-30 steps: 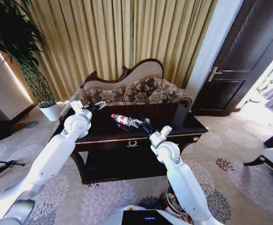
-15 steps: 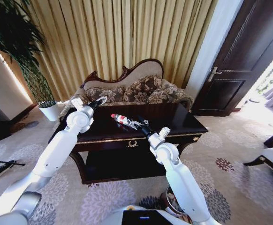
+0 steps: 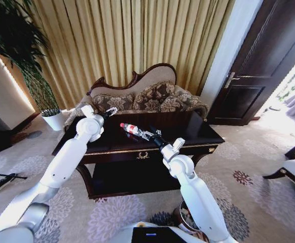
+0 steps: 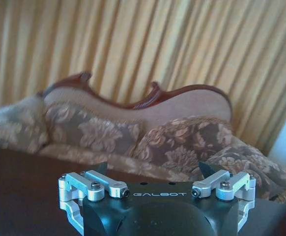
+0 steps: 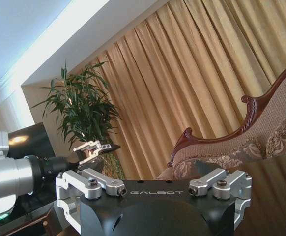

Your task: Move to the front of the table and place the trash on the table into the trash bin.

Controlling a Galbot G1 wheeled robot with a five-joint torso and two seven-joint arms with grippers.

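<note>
Dark glossy wood spreads before me: the table (image 3: 198,132), a sofa (image 3: 152,98) behind it. My left gripper (image 3: 110,110) hangs over its far left part, jaws spread wide and empty. Right of it the clear bottle (image 3: 132,129) with a red label lies near the middle. My right gripper (image 3: 151,134) sits at its near end; those jaws are open and do not grip it.

a floral sofa (image 3: 147,98) sits against gold curtains (image 3: 122,40), a potted plant (image 3: 23,55) and a dark door (image 3: 266,61) to either side.
</note>
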